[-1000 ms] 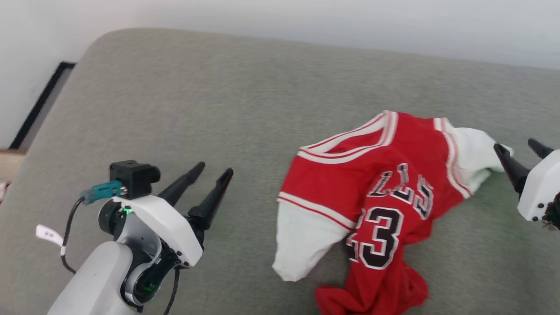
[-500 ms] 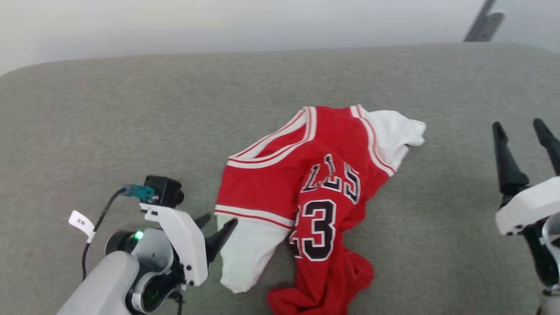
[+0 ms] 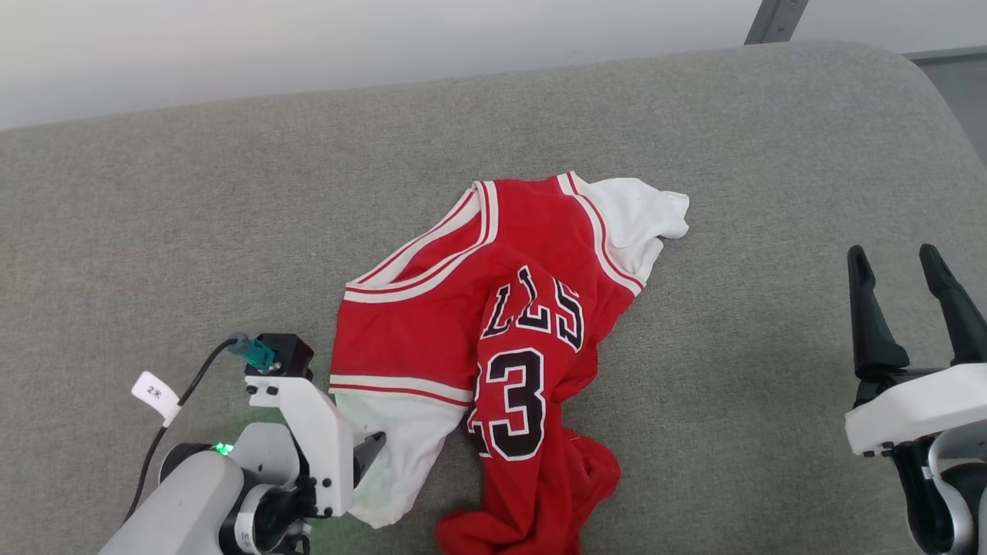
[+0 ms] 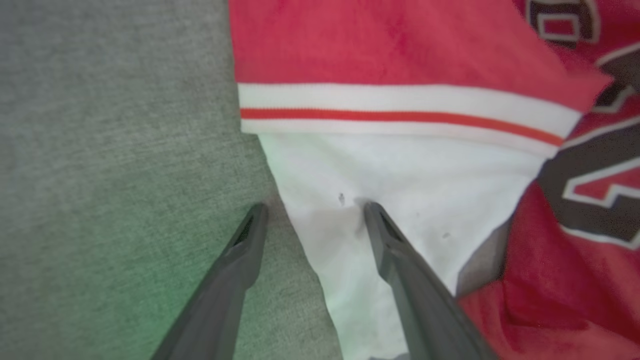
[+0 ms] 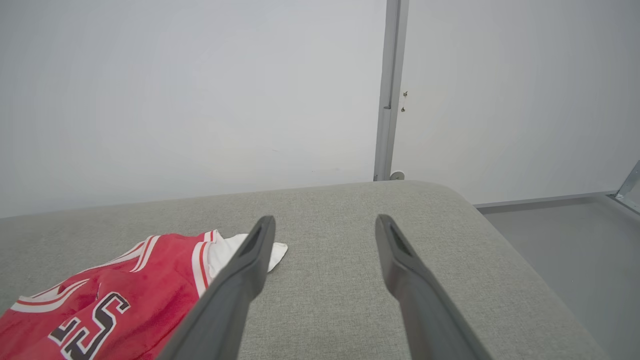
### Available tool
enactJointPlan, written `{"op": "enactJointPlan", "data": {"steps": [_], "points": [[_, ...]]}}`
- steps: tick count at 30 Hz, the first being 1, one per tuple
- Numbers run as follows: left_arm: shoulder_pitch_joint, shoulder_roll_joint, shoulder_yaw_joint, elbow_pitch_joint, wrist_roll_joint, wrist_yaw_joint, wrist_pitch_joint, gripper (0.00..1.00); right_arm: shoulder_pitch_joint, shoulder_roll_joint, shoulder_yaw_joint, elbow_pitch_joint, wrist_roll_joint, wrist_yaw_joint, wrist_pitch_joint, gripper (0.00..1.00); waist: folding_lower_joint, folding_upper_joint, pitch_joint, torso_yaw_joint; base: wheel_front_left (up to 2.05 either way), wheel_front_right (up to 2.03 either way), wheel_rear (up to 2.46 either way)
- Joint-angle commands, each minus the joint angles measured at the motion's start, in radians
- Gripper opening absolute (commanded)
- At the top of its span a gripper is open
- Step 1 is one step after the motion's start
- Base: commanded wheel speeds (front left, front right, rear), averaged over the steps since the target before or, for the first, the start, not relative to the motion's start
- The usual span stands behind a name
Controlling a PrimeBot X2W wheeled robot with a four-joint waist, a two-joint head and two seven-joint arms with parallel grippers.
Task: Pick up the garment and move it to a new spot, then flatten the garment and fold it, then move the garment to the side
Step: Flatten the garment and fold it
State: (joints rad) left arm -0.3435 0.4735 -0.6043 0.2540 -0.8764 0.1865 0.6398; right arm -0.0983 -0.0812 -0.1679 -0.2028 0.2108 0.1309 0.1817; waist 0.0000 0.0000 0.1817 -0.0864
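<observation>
Garment [image 3: 416,339], crumpled on grey cushion [image 3: 193,231]: looks soft, light, limp. Best pinched at near white sleeve [image 3: 401,439]. Left gripper [image 4: 315,207] spread wide astride sleeve edge; right gripper [image 3: 892,262] wide, empty, well apart.

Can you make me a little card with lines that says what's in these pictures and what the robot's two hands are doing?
Surface: grey fabric cushion
Garment: crumpled red jersey shirt with white sleeves, lying on the cushion, not flat
Left gripper: open, straddling the edge of the near white sleeve
Right gripper: open, off to the side, apart from the shirt
Held: nothing
</observation>
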Motion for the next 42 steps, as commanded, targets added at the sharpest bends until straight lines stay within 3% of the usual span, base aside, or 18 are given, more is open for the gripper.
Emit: {"op": "enactJointPlan", "data": {"steps": [1,2,3,7,10,20,24,28,32,33,34,35,36,42], "points": [[0.026,-0.012,-0.042,0.049,0.005,-0.008,0.034,0.57,0.009,0.01,0.002,-0.008,0.011,0.0,0.003,1.0,0.0,0.0,0.004,-0.003,0.0,0.0,0.0],[0.026,-0.012,-0.042,0.049,0.005,-0.008,0.034,0.57,0.009,0.01,0.002,-0.008,0.011,0.0,0.003,1.0,0.0,0.0,0.004,-0.003,0.0,0.0,0.0],[0.023,-0.017,-0.045,0.059,0.002,-0.011,0.039,0.0,0.01,0.013,0.006,-0.009,0.016,0.0,0.002,1.0,0.0,0.0,0.005,-0.003,0.0,0.0,0.0],[-0.003,-0.017,-0.055,0.078,0.005,-0.041,0.045,0.0,0.008,0.019,-0.005,-0.01,0.015,-0.001,-0.006,1.0,0.0,0.0,0.008,0.001,0.0,0.0,0.0],[-0.04,0.02,-0.037,0.072,0.009,-0.056,0.046,0.0,0.005,0.023,-0.016,-0.014,0.014,0.0,-0.009,1.0,0.0,0.0,0.007,0.012,0.0,0.0,0.0],[-0.173,0.235,0.036,-0.016,0.075,-0.048,0.095,0.0,0.012,0.027,-0.033,-0.028,0.022,0.0,0.008,1.0,0.0,0.0,-0.001,0.038,0.0,0.0,0.0],[-0.223,0.301,0.042,-0.005,0.106,-0.068,0.121,0.0,0.011,0.027,-0.028,-0.035,0.018,0.0,0.013,1.0,0.0,0.0,0.003,0.036,0.0,0.0,0.0],[-0.27,0.309,0.038,0.059,0.11,-0.102,0.132,0.0,0.008,0.029,-0.024,-0.033,0.026,0.0,0.02,1.0,0.0,0.0,0.012,0.032,0.0,0.0,0.0],[-0.308,0.263,0.039,0.166,0.085,-0.116,0.129,0.0,-0.007,0.029,-0.016,-0.028,0.034,0.0,0.022,1.0,0.0,0.0,0.026,0.026,0.0,0.0,0.0],[-0.317,0.249,0.04,0.191,0.08,-0.121,0.122,0.11,-0.011,0.029,-0.012,-0.028,0.036,0.0,0.023,1.0,0.0,0.0,0.029,0.025,0.0,0.0,0.0],[-0.325,0.236,0.039,0.222,0.079,-0.125,0.113,0.41,-0.014,0.029,-0.01,-0.027,0.035,0.0,0.023,1.0,0.0,0.0,0.032,0.024,0.0,0.0,0.0],[-0.332,0.224,0.039,0.251,0.074,-0.13,0.107,0.95,-0.017,0.029,-0.008,-0.026,0.038,0.0,0.024,1.0,0.0,0.0,0.036,0.023,0.0,0.0,0.0],[-0.337,0.211,0.04,0.28,0.065,-0.135,0.108,1.0,-0.019,0.027,-0.003,-0.026,0.038,0.0,0.027,1.0,0.0,0.0,0.038,0.022,0.0,0.0,0.0],[-0.376,0.175,0.037,0.416,0.038,-0.143,0.154,1.0,-0.032,0.008,0.012,-0.047,0.038,0.0,0.037,1.0,0.0,0.0,0.052,0.021,0.0,0.0,0.0]]}}
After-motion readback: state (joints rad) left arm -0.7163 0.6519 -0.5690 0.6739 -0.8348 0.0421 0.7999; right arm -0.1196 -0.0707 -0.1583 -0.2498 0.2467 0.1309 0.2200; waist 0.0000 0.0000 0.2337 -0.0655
